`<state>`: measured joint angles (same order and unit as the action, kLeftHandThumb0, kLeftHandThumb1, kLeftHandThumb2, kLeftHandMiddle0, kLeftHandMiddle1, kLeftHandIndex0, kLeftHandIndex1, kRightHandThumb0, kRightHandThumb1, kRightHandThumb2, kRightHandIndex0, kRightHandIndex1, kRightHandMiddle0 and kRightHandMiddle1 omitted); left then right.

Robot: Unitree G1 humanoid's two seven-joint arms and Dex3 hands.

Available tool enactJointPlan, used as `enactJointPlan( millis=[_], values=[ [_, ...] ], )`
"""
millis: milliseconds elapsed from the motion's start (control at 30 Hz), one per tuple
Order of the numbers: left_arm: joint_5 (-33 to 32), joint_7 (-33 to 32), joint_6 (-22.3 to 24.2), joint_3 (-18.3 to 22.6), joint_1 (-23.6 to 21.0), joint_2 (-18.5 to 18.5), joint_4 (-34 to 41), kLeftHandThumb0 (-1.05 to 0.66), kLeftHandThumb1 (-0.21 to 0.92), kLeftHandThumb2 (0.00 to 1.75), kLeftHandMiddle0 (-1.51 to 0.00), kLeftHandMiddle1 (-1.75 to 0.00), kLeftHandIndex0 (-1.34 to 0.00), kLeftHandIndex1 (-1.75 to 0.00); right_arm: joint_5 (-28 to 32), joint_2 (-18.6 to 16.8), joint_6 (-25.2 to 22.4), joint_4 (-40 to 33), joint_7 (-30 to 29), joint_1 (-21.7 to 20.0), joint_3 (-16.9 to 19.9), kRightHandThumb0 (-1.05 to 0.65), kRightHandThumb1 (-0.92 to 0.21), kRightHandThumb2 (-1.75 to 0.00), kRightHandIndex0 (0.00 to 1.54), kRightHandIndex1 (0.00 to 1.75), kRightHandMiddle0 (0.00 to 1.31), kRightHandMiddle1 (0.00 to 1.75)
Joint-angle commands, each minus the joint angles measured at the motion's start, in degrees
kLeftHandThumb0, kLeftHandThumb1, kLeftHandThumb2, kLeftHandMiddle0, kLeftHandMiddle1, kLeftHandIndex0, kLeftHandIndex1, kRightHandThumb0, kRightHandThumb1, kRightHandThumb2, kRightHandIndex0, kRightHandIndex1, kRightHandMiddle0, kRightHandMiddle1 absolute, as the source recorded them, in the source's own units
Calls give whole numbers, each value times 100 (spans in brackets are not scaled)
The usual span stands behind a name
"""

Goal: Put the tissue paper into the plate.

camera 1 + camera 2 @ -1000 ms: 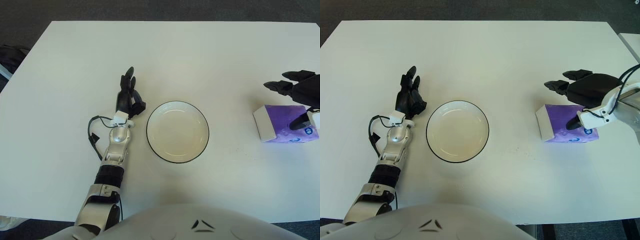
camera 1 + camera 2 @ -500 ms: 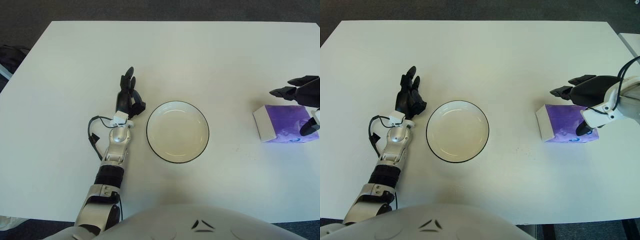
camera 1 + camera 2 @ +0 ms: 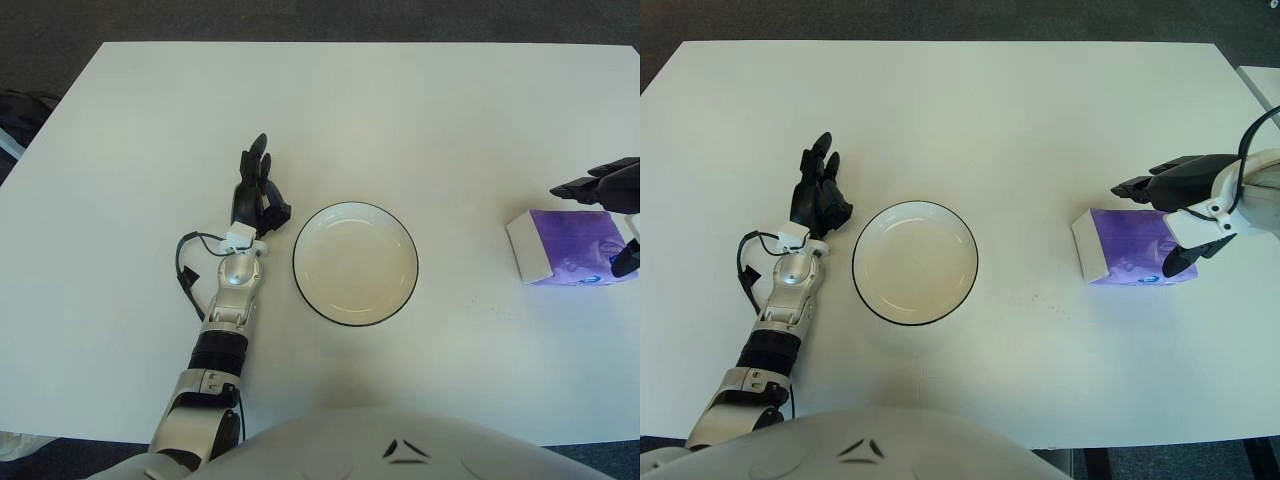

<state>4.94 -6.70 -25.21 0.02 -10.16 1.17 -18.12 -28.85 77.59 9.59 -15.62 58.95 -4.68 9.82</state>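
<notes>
Tissue box (image 3: 1130, 248) flat on counter (image 3: 1020, 110), well right of empty plate (image 3: 915, 262). My right hand (image 3: 1185, 195) straddles its far end, fingers (image 3: 1140, 186) spread, no grip. Risk: off-centre closure tips box. Left hand (image 3: 818, 195) idle beside plate.

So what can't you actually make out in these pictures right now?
- Right hand: left eye view's right edge cuts most of it off.
- Tissue box: the hand hides its far right end; contact unclear.
- Box print: too small to read.
- Left hand by the plate: palm hidden beneath.
</notes>
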Motion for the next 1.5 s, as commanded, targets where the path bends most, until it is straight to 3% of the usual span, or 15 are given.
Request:
enactJointPlan(
  millis=[0, 500, 1467],
  values=[
    [19, 61, 189, 4, 597, 26, -382, -84, 92, 112, -29, 0, 0, -52, -90, 2, -31, -98, -66, 119, 108, -105, -92, -5, 0, 0, 0, 0],
    [18, 77, 202, 0, 624, 38, -335, -83, 92, 113, -29, 0, 0, -50, -86, -96, 96, -127, -409, 418, 203, -105, -92, -17, 0, 0, 0, 0],
    [-9, 120, 273, 30, 620, 84, -292, -83, 92, 113, -27, 0, 0, -50, -105, -435, 211, 96, -944, 754, 194, -105, -92, -22, 0, 0, 0, 0]
  ],
)
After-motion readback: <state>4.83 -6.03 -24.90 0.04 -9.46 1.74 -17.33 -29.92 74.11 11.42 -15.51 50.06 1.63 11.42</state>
